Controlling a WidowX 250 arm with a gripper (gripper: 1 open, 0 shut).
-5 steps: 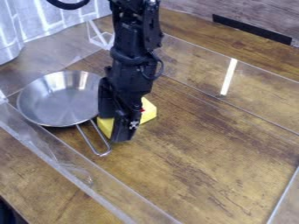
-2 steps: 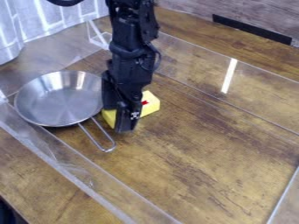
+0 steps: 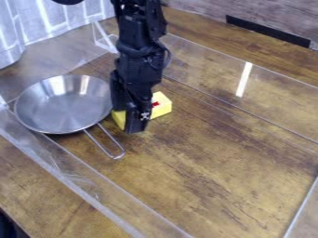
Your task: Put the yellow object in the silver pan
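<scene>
Silver pan (image 3: 59, 102): no contents visible, left of gripper (image 3: 134, 112) in view | yellow block (image 3: 159, 104): outside pan, partly behind gripper | gripper: closed on block | pan handle (image 3: 102, 142): below gripper in view | open wood tabletop (image 3: 211, 153): rightward | change: gripper shifted slightly upward in view
</scene>
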